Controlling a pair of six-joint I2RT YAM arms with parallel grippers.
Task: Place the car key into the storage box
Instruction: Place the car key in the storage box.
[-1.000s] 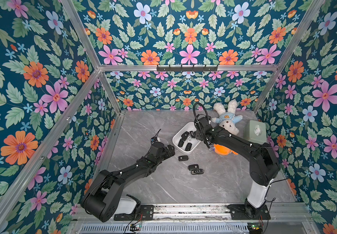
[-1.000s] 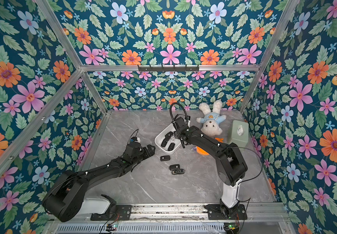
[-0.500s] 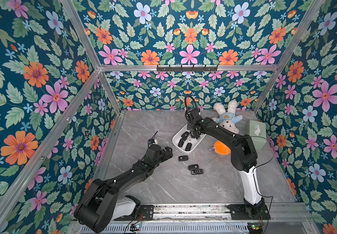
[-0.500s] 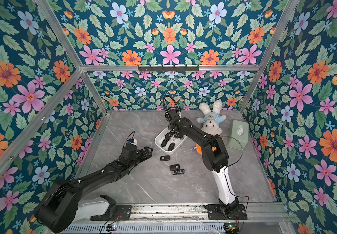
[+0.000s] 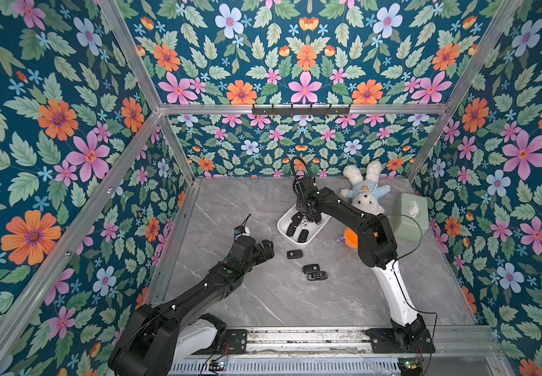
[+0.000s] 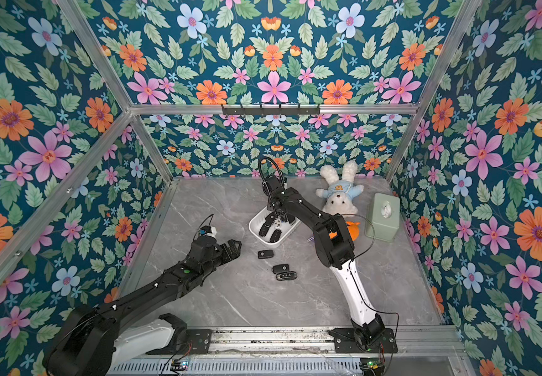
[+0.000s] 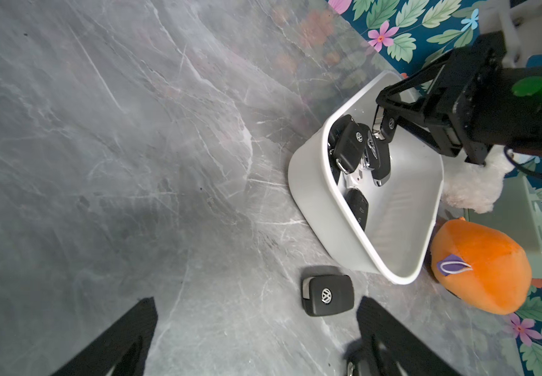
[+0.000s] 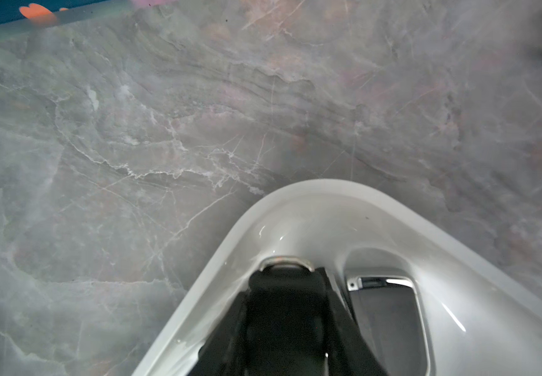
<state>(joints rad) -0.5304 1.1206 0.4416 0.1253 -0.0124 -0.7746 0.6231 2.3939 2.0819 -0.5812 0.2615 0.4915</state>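
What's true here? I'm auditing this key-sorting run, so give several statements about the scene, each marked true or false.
1. The right gripper is shut on a car key over the storage box. True.
2. The left gripper grips a key. False: it is open and empty.
3. Three loose keys lie on the table outside the box. True.
4. The orange plush sits inside the box. False: it lies beside it.

Your grey marble desk (image 5: pixel 263 299) carries: white box (image 5: pixel 281 225), three loose keys (image 5: pixel 311 268) nearby, plush rabbit (image 5: pixel 365 195), orange plush (image 5: pixel 347 235), green tissue box (image 5: pixel 408 216).
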